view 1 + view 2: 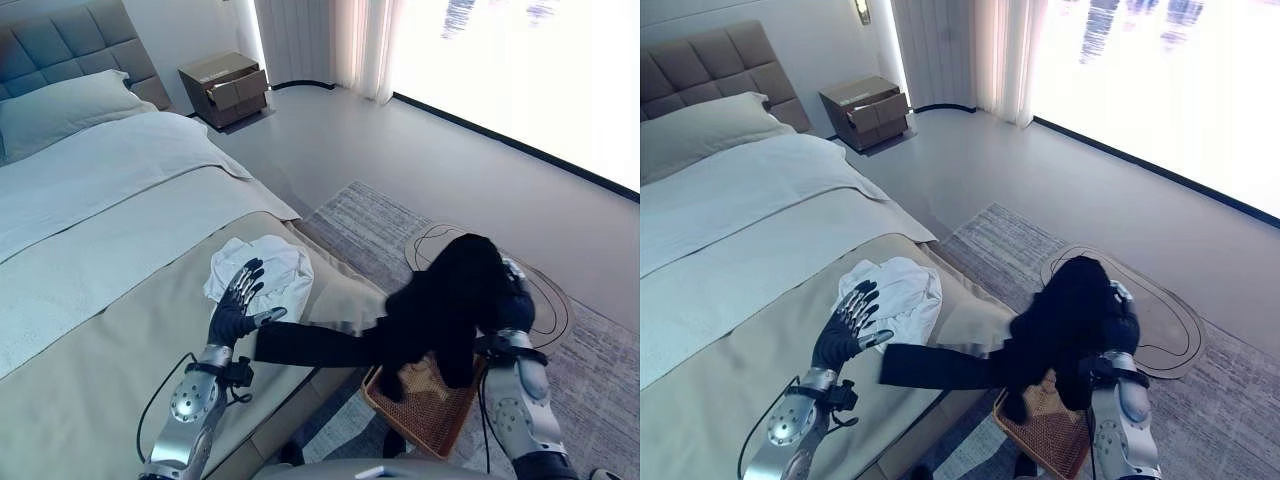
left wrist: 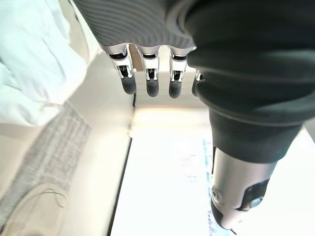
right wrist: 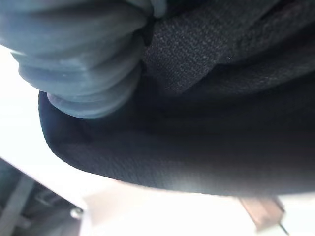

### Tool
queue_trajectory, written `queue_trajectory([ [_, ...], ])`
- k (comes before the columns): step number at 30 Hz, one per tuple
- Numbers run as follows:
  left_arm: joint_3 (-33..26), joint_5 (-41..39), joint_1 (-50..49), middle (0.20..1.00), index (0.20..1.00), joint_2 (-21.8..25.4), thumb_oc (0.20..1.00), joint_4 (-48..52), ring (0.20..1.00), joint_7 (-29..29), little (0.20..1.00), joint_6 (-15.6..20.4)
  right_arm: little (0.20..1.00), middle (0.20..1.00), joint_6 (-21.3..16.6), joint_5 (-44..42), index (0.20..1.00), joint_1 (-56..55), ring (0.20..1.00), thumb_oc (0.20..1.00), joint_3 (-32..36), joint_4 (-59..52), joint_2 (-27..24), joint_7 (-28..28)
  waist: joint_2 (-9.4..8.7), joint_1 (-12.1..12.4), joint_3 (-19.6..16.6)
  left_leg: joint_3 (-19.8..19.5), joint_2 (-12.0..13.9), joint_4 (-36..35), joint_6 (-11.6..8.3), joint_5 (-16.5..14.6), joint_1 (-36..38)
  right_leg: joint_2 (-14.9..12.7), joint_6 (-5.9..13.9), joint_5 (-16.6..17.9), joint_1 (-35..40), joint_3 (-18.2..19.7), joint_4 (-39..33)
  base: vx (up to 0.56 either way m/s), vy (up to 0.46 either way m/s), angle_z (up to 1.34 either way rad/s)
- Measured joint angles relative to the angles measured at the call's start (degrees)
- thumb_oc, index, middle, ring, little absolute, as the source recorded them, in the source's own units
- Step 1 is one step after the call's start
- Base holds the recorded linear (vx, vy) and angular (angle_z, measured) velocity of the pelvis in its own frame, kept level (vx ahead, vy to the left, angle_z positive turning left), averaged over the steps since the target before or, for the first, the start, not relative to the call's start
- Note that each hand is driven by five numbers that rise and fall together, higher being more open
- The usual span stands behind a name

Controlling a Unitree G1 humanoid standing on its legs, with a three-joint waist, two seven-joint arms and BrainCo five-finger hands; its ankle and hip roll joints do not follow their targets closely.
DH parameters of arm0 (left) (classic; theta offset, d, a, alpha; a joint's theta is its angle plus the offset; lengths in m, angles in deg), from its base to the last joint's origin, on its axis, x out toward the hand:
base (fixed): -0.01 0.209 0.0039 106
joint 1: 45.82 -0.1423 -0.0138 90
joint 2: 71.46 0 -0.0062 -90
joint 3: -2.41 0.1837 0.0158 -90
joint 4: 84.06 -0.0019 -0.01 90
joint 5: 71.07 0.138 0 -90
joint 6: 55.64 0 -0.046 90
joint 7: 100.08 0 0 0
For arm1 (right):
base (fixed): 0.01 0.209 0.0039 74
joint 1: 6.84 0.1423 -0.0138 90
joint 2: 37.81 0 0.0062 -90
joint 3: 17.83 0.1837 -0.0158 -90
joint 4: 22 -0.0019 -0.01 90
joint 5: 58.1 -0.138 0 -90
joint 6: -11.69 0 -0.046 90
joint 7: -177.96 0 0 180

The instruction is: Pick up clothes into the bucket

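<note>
A black garment (image 1: 450, 300) hangs draped over my right hand (image 1: 1121, 328), above a brown woven basket (image 1: 425, 410) that stands on the floor beside the bed. One long black sleeve (image 1: 310, 345) trails from it back onto the bed's edge. The right wrist view has black fabric (image 3: 197, 123) pressed against the hand's ribbed cover (image 3: 83, 59). A crumpled white garment (image 1: 268, 272) lies on the beige bedspread. My left hand (image 1: 235, 300) hovers open just beside it, its fingers (image 2: 147, 83) straight and holding nothing.
The bed (image 1: 90, 330) takes up the left, with a pillow (image 1: 60, 110) and a padded headboard. A brown nightstand (image 1: 225, 88) stands in the far corner. A grey rug (image 1: 380, 220) covers the floor by the bed, and a bright window runs along the right.
</note>
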Motion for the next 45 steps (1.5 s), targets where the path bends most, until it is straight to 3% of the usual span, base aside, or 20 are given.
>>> queue_trajectory([
  [9,-2.6,0.4,-1.6,1.0,1.0,-0.3,1.0,-0.7,1.0,-1.2,1.0,0.0,0.2,0.2,-2.0,2.8,0.2,1.9,0.2,0.2,11.3,-2.1,-5.6,7.6,-0.07,0.1,-0.3,0.1,0.0,-0.1,0.0,0.0,0.3,0.0,0.03,0.0,0.1,0.1,0.0,0.0,0.0,0.0],
  [15,-3.7,0.5,-2.0,1.0,1.0,-1.4,1.0,-0.6,1.0,-1.3,1.0,0.0,0.2,0.2,-3.0,4.7,0.2,3.5,0.2,0.2,13.0,-3.2,-8.4,9.9,-0.23,-0.1,-0.4,0.3,0.0,-0.3,0.02,0.0,0.4,0.1,0.25,-0.2,0.0,0.3,0.0,0.0,-0.001,-0.01],
  [24,-6.5,0.5,-2.5,1.0,1.0,-1.6,1.0,-0.6,1.0,-1.3,1.0,-0.1,0.2,0.2,-2.5,7.4,0.2,0.5,0.2,0.2,12.7,-3.1,-7.9,9.5,-0.81,-0.2,-0.6,0.7,0.0,-0.4,0.04,0.0,-0.4,0.1,0.26,-0.2,-1.1,0.8,0.0,0.0,-0.002,-0.01],
  [35,-9.0,0.6,-2.4,1.0,1.0,-1.7,1.0,-0.6,1.0,0.5,1.0,0.2,0.2,0.2,1.5,15.1,0.2,-0.7,0.2,0.2,4.7,17.4,-6.3,9.6,-1.45,0.2,-0.4,0.7,0.0,-0.2,0.07,0.0,-0.5,0.1,0.42,-0.3,-1.1,0.9,0.0,0.0,0.0,0.0],
  [41,-9.2,2.8,-1.5,1.0,1.0,-1.5,1.0,-0.5,1.0,3.8,1.0,1.4,0.2,0.2,2.8,17.6,0.2,1.8,0.2,0.2,1.6,28.5,-5.2,11.3,-0.96,1.1,2.7,0.1,-0.1,1.9,0.1,0.0,-3.4,-0.2,0.48,-0.2,-3.1,0.6,0.6,-0.14,0.013,0.05],
  [44,-9.2,2.1,4.8,1.0,1.0,-1.0,1.0,2.7,1.0,6.7,1.0,3.6,0.2,0.2,3.0,17.6,0.2,12.4,0.2,0.2,-0.9,34.6,-6.3,13.2,0.11,1.5,10.2,-1.0,-0.4,10.6,0.48,-0.3,-13.2,-1.9,-0.31,-1.6,-12.6,0.9,10.0,-0.3,0.025,0.08],
  [45,-9.2,1.7,6.1,1.0,1.0,-1.2,1.0,3.1,1.0,7.0,1.0,4.1,0.2,0.2,3.1,17.5,0.2,13.7,0.2,0.2,-0.9,35.0,-6.3,13.6,0.27,1.3,11.1,-1.2,-0.4,11.6,0.56,-0.4,-14.5,-2.3,-0.32,-2.0,-14.3,1.0,11.8,-0.19,0.024,0.15],
])
